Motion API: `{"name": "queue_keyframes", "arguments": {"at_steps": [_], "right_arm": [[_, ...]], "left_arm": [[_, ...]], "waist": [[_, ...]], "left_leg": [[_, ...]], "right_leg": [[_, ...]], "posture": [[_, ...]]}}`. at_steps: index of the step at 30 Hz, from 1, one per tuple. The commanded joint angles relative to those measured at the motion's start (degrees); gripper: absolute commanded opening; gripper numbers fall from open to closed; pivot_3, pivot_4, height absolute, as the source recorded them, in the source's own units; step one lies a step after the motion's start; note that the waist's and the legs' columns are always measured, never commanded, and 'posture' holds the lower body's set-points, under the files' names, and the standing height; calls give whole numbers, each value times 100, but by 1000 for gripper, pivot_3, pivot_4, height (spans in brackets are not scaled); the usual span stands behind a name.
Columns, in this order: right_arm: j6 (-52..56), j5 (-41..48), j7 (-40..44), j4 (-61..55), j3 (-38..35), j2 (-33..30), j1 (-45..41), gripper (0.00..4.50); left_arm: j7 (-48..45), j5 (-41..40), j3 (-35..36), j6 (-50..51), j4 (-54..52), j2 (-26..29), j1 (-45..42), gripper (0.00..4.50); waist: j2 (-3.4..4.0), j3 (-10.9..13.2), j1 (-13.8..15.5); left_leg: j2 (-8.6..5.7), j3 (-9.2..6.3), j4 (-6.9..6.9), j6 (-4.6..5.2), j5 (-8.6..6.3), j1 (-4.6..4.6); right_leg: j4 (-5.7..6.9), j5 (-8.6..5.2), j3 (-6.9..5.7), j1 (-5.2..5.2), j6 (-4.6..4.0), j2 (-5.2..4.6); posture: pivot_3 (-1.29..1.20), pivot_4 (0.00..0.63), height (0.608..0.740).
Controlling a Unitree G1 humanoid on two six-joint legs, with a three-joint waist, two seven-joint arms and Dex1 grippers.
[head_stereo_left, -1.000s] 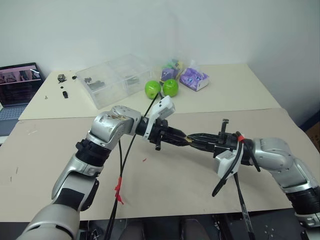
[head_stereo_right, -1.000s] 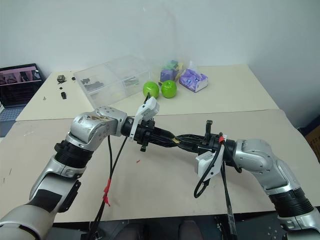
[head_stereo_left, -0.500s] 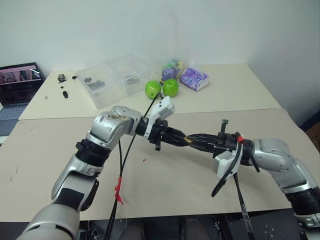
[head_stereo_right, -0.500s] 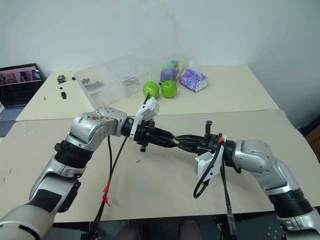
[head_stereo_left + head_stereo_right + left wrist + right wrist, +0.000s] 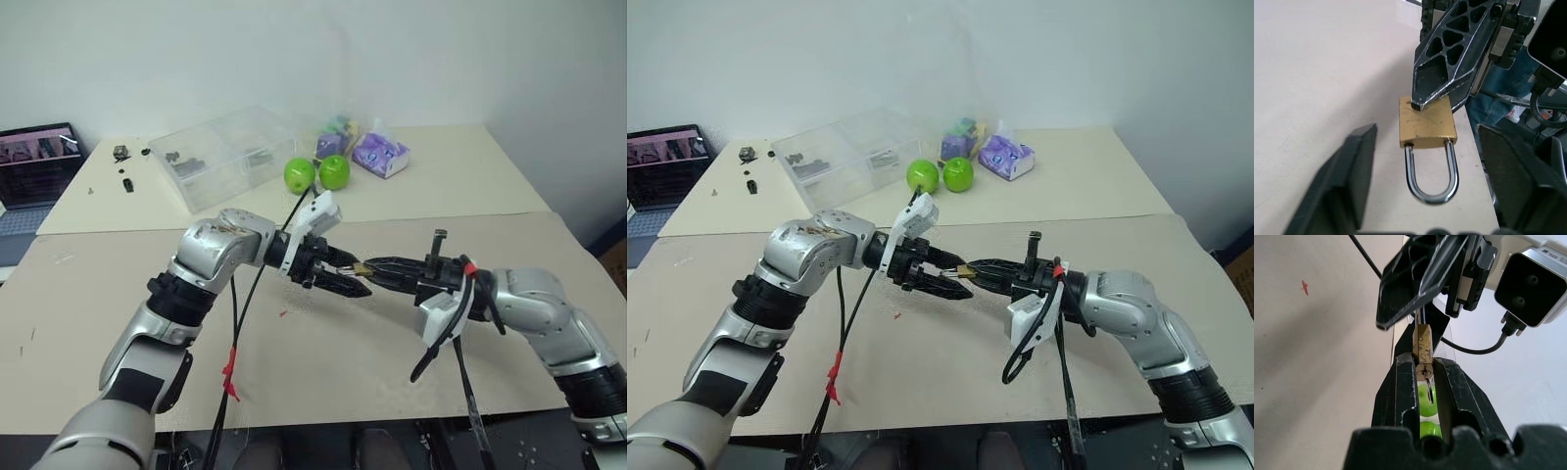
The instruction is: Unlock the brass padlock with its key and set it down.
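The padlock (image 5: 1427,122) is held in mid-air at the centre of the head views, above the table (image 5: 323,343), pinched by its brass body between the pressed-together fingers of the right gripper (image 5: 1422,382). Its shackle (image 5: 1431,174) is seen in the left wrist view still seated in both holes, hanging free toward the left gripper (image 5: 345,277). In the right wrist view a key (image 5: 1428,390) is seen at the body's near end, between the right fingers.

A second ago the left gripper was closed against the padlock's end, tip to tip with the right gripper; now its fingers (image 5: 1347,176) are spread wide on either side of the shackle, touching nothing. The padlock is thus carried by the right gripper alone.

The release is judged a regrasp rather than an end: the shackle looks closed, so the unlocking appears not yet done, and the setting-down remains. Whether the key has been turned cannot be told.
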Motion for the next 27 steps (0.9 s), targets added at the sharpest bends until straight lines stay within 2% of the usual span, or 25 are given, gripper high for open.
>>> {"name": "queue_keyframes", "arguments": {"at_steps": [1,7,12,17,18,19,24,27], "right_arm": [[-59,132,-114,-115,-224,-12,-101,150],[-183,3,-173,118,-246,-77,-33,150],[-398,-145,-303,635,-337,-221,-86,150],[-537,-183,-389,897,-361,-279,-84,150],[-555,-198,-411,951,-374,-282,-90,150],[-569,-218,-432,998,-382,-285,-103,150],[-588,-216,-462,1051,-382,-286,-149,150],[-569,-199,-449,1010,-372,-277,-157,150]], "left_arm": [[-196,-152,2,69,-256,115,-112,4118],[-508,-230,90,-31,-435,419,-242,4118],[-391,-414,695,97,-31,676,-636,4118],[62,-397,1151,203,388,710,-751,4118],[184,-310,1182,98,425,701,-700,3587],[303,-257,1214,34,466,680,-650,3370],[549,-148,1159,-173,389,625,-247,1674],[671,-174,1150,-174,295,528,-111,523]], "waist": [[0,0,0],[0,0,-9],[-5,3,-6],[-5,3,-20],[-5,3,-24],[-5,3,-25],[-4,3,-27],[-5,3,-20]], "left_leg": [[0,0,0,0,0,0],[1,0,-1,0,0,1],[0,0,0,0,0,0],[0,-1,-2,1,-1,1],[0,-1,-1,1,-1,2],[0,-1,-1,1,0,2],[0,0,-2,0,0,5],[-1,0,-1,0,0,2]], "right_leg": [[0,0,0,0,0,0],[1,0,1,0,0,1],[0,0,1,0,0,2],[-1,-1,2,-1,1,2],[0,-1,2,-1,1,2],[0,0,2,-1,1,2],[2,0,9,-1,0,2],[2,0,8,-1,1,1]], "posture": [[0,150,740],[0,150,740],[0,150,740],[0,150,740],[0,150,740],[0,150,740],[0,150,740],[0,150,740]]}}
